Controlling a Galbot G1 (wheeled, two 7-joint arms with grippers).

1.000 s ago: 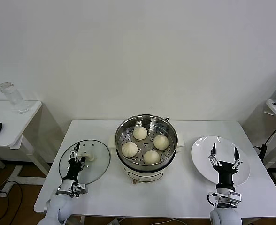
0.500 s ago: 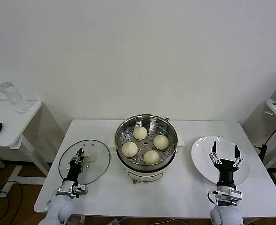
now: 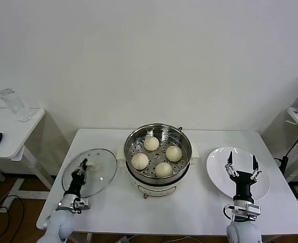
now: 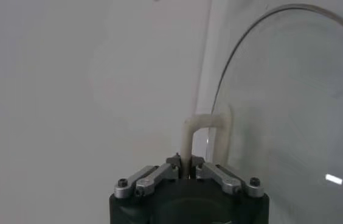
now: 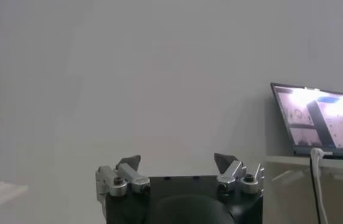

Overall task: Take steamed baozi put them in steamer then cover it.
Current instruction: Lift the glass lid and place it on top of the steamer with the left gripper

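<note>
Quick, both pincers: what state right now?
Left pincer: shut on the round glass lid's cream handle.
Right pincer: open, empty, above the white round plate.

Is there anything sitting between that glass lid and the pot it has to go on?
Nothing visible does. The left gripper is shut on the handle of the glass lid, which lies just left of the steamer. The strip of table between them is bare, and the steamer's top is open, with four baozi inside.

Your head view looks down over the white rectangular table (image 3: 189,202); each wrist view faces outward, close behind its gripper.
</note>
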